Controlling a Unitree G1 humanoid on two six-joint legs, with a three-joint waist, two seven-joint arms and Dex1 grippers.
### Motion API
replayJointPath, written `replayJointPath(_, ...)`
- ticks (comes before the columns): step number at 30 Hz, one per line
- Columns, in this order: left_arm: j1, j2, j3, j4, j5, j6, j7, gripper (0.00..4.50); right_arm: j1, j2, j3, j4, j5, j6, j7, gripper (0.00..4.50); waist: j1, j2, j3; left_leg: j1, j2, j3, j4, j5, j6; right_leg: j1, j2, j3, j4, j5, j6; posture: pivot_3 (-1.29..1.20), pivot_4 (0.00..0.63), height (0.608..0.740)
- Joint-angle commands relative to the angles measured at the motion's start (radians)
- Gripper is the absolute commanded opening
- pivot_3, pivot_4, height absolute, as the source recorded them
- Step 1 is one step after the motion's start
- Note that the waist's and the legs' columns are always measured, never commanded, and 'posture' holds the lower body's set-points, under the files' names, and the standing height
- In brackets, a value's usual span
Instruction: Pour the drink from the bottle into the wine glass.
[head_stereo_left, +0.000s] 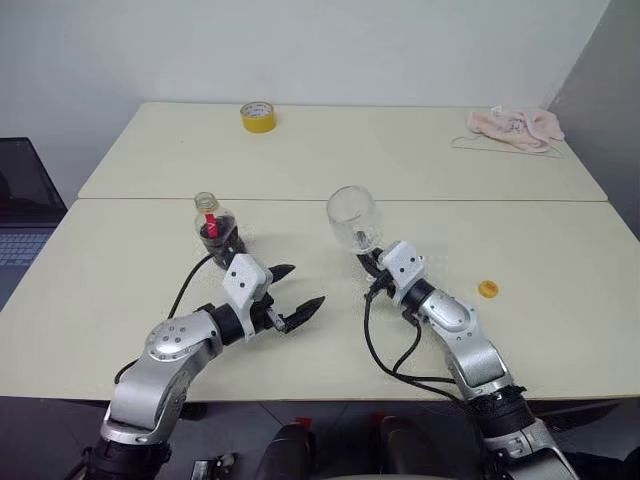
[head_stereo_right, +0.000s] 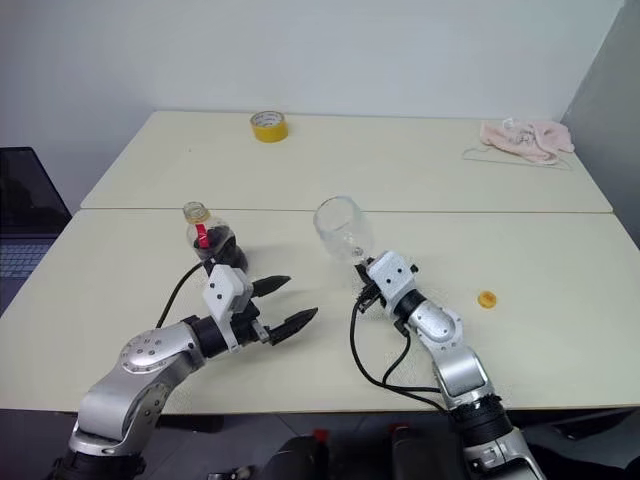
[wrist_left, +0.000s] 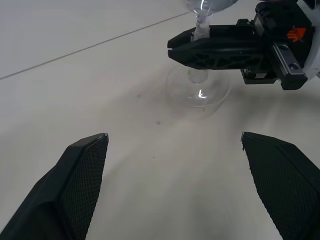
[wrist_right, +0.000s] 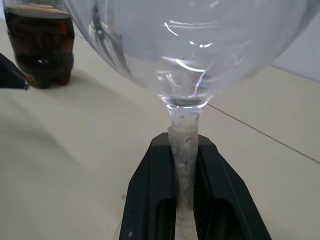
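Right hand (head_stereo_left: 372, 262) pinches the stem of the clear stemmed wine glass (head_stereo_left: 353, 219), frame centre: fragile, slick, top-heavy, so hold low. Left hand (head_stereo_left: 297, 291) spread, empty. Small clear plastic bottle (head_stereo_left: 214, 228) of dark drink (head_stereo_left: 222, 238), uncapped, centre-left on cream bench (head_stereo_left: 540, 250): light, squashy; grip belly.

Wine glass (wrist_right: 190, 55) rim cut off, bottle (wrist_right: 40, 45) top cropped, laptop (head_stereo_left: 20, 215) partly out of view

Bright, even room light; soft faint shadows on the pale table (head_stereo_left: 560, 300). Small glints on the wine glass (wrist_right: 190, 55); everything sharp.
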Motion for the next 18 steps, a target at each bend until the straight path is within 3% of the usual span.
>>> replayJointPath(1, 0.005, 0.017, -0.001, -0.055, -0.031, 0.004, -0.03, 4.5, -0.016, 0.019, -0.026, -0.019, 0.051, -0.062, 0.022, 0.14, 0.0, 0.0, 0.0, 0.0, 0.0, 0.0, 0.0, 0.0, 0.0, 0.0, 0.0, 0.0, 0.0, 0.0, 0.0, 0.0, 0.15, 0.74)
replayJointPath(10, -0.023, 0.023, -0.005, -0.029, -0.038, 0.009, -0.051, 4.5, -0.082, 0.078, -0.022, 0.205, 0.036, -0.241, 0.019, 0.14, -0.001, 0.0, 0.0, 0.0, 0.0, 0.0, 0.0, 0.0, 0.0, 0.0, 0.0, 0.0, 0.0, 0.0, 0.0, 0.0, 0.15, 0.74)
replayJointPath(18, -0.039, 0.009, -0.017, -0.033, -0.042, 0.015, -0.042, 4.5, -0.083, 0.078, -0.026, 0.289, 0.062, -0.255, 0.067, 0.14, -0.001, 0.001, 0.0, 0.0, 0.0, 0.0, 0.0, 0.0, 0.0, -0.001, 0.0, 0.0, 0.0, 0.0, 0.0, 0.0, 0.15, 0.74)
